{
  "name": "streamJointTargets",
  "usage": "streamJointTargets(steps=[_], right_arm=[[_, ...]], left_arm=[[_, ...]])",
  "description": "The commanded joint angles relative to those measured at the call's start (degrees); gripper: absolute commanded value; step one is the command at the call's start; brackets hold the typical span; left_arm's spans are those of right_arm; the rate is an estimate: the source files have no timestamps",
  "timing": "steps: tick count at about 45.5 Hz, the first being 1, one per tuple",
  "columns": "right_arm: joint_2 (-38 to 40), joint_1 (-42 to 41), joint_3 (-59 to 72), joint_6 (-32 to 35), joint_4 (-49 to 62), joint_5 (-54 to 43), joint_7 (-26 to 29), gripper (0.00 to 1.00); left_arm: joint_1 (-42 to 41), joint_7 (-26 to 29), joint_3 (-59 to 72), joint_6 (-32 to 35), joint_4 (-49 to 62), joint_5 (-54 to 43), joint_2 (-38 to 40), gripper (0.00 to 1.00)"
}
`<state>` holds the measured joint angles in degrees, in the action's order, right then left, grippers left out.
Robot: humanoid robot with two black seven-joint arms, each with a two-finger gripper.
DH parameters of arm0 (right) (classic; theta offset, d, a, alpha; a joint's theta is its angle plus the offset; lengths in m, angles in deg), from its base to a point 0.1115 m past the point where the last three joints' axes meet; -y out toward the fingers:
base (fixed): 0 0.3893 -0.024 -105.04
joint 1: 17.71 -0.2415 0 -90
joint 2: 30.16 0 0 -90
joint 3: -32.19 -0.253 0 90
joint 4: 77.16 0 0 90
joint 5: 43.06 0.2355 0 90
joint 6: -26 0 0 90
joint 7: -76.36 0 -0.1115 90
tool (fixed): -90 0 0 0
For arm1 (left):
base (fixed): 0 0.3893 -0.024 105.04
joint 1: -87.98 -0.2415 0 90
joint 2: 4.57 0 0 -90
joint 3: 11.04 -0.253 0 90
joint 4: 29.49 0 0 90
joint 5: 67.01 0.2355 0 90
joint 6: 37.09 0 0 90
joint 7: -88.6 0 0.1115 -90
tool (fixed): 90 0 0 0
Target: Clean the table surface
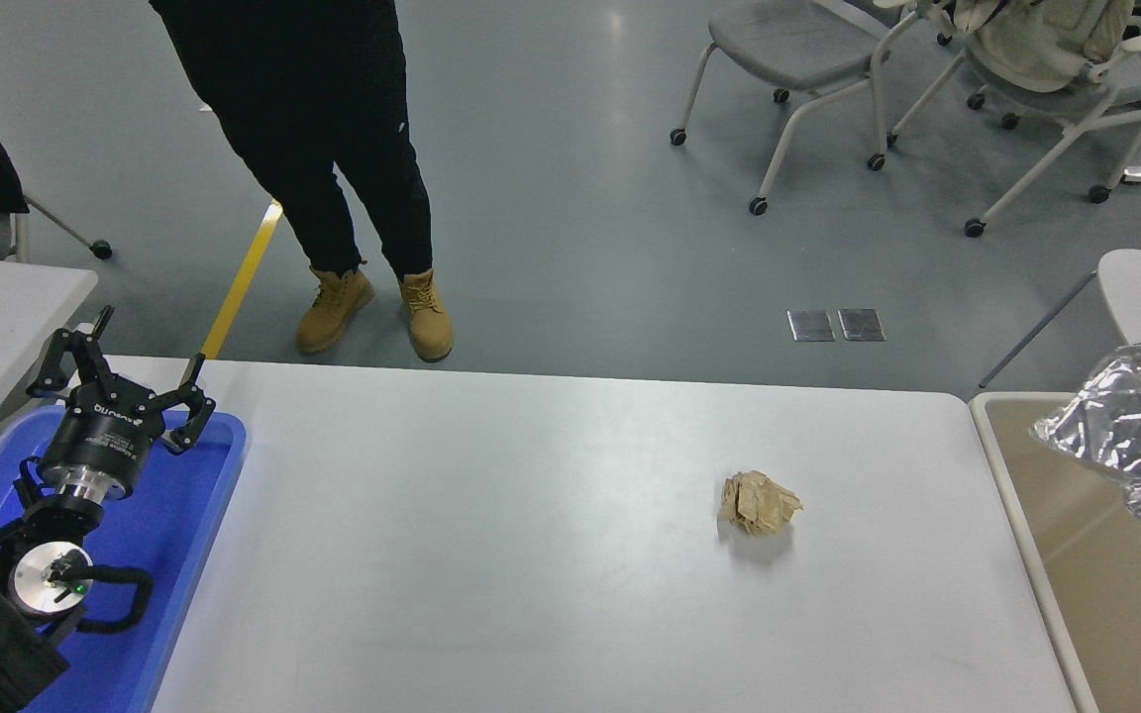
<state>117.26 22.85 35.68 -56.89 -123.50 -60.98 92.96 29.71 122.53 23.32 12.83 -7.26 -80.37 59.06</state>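
1. A crumpled silver foil wrapper (1130, 436) is hanging over the beige bin (1076, 555) at the right edge, so the step in hand looks like dropping rubbish; the right gripper is out of sight.
2. The table surface (531, 555) is filling the middle, with a brown paper ball (759, 503) lying right of centre, likely next for pickup.
3. The left gripper (120, 391) is sitting parked, jaws wide, over the blue tray (184, 555).
4. A person (323, 149) is standing at the far side, blocking nothing.
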Motion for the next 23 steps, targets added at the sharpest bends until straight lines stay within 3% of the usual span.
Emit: streamJointTargets(steps=[1,23], right_arm=[[-10.48,5.41,-0.15,-4.56,13.28,5.00,0.02,0.00],[-27.97,10.95,-1.29,-8.87,36.49,8.96,0.02,0.00]], left_arm=[[0.00,0.00,0.01,0.00,0.00,0.00,0.00,1.00],[0.00,0.00,0.01,0.00,0.00,0.00,0.00,1.00]])
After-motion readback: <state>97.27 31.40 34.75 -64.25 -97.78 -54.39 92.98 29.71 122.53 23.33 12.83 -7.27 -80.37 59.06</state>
